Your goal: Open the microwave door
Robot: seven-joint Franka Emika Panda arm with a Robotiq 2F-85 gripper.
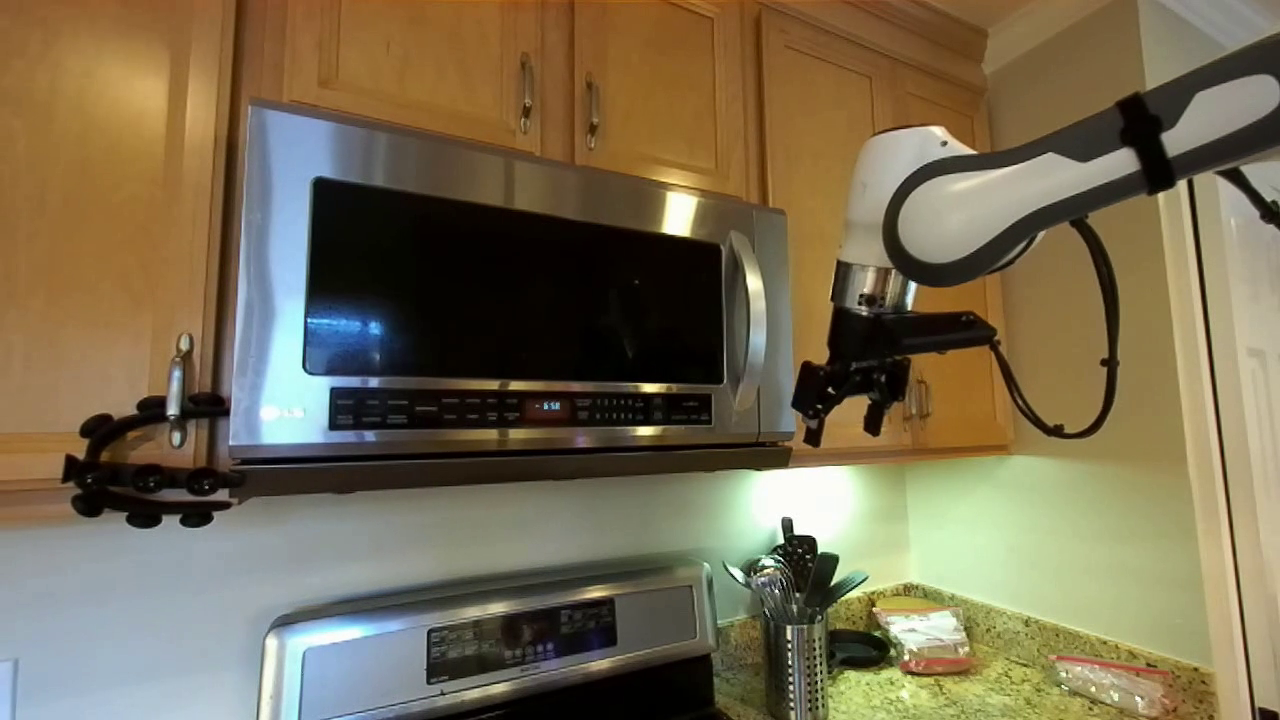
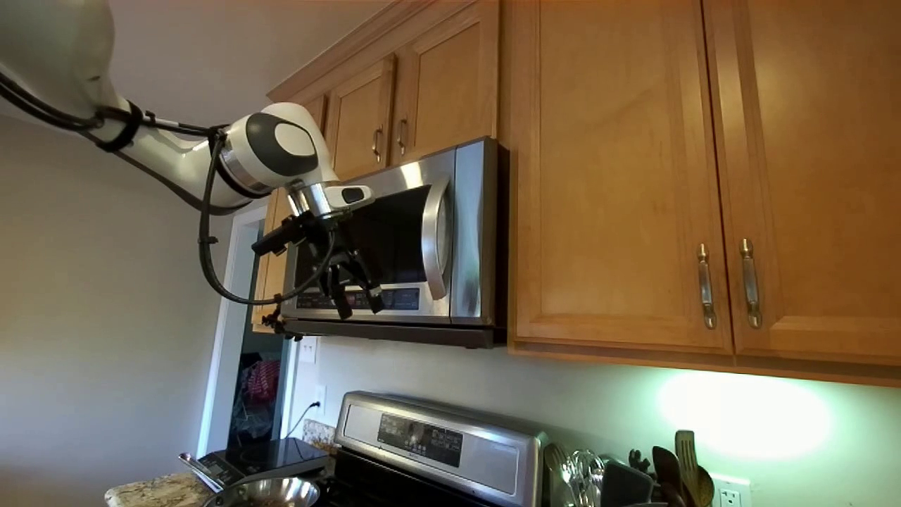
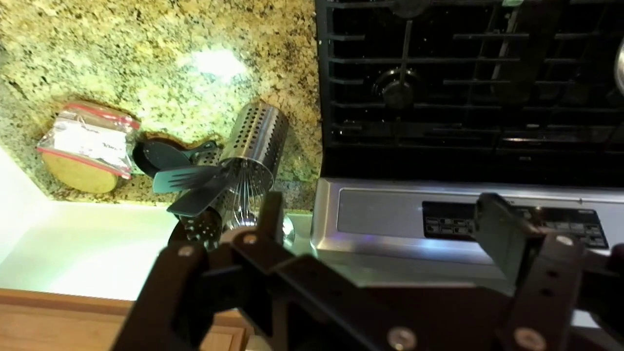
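The microwave door [image 1: 510, 290] is shut, a steel-framed panel with a dark glass window and a strip of buttons along its lower edge. It also shows in the other angle [image 2: 401, 236], partly hidden behind the arm and gripper. Its curved steel handle [image 1: 755, 320] [image 2: 431, 239] stands upright at the door's edge. My gripper [image 1: 843, 428] [image 2: 360, 308] points down, apart from the handle, at about the height of its lower end. In the wrist view the gripper's fingers [image 3: 380, 207] are spread wide with nothing between them. I cannot make out the door or handle there.
Wooden cabinets [image 1: 650, 80] [image 2: 619, 176] surround the microwave. The steel stove panel [image 1: 650, 620] [image 3: 380, 209] is below. A perforated steel utensil holder [image 1: 795, 665] [image 3: 261, 134] stands beside the stove. A black jointed object [image 1: 150, 480] sits at the microwave's far lower corner.
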